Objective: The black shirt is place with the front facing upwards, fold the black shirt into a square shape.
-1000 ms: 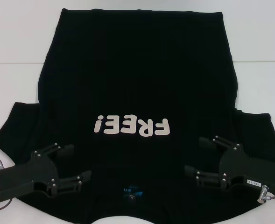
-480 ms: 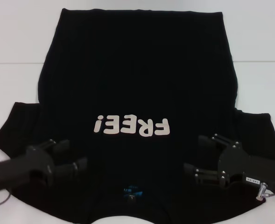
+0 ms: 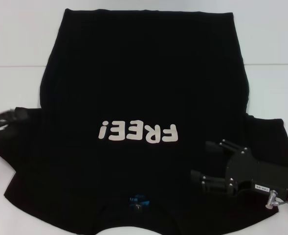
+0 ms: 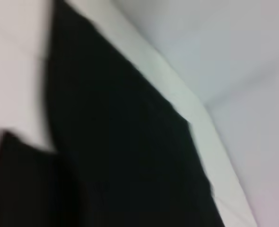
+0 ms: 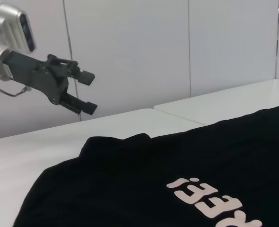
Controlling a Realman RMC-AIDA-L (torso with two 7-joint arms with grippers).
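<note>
Right gripper [image 3: 206,161], lower right of the head view: matte black linkage body, two black fingers [image 3: 215,147], small silver screws at the pivots, a white label strip with dark print, a silver cylindrical wrist collar with a small metal fitting.

Left gripper [image 5: 88,91], upper left of the right wrist view: black body and fingers, silver wrist cylinder, grey housing with blue trim, thin dark cable.

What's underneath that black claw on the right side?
The right gripper, fingers open, sits over the black shirt, near its sleeve. Mostly black cloth shows around it. Whatever lies directly beneath the claw is covered by it, and whether it touches the cloth can't be told.
</note>
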